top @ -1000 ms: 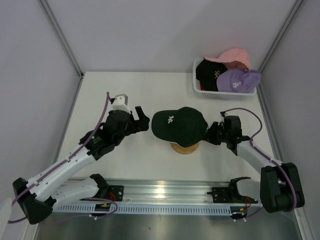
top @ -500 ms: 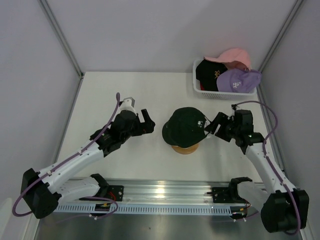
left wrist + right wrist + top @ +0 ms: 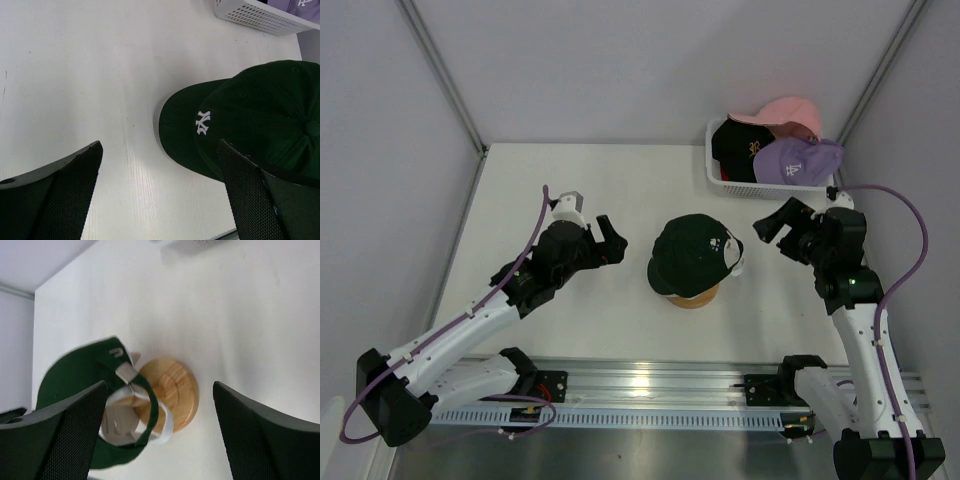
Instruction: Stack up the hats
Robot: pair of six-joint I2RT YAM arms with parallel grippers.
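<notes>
A: The green cap has been released. The right end effector is now spread wide, empty, and drawn back toward the basket.

B: The cap is left seated on the stand mid-desk. The left end effector is held fully open beside it, nothing gripped.

A: One hat is judged placed. The other caps are yet to be fetched from the basket.

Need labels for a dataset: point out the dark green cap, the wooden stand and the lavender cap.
dark green cap [image 3: 695,250]: top external view, on its crown.
wooden stand [image 3: 176,387]: right wrist view, on the round base's top face.
lavender cap [image 3: 788,160]: top external view, on its crown beside the logo.
</notes>
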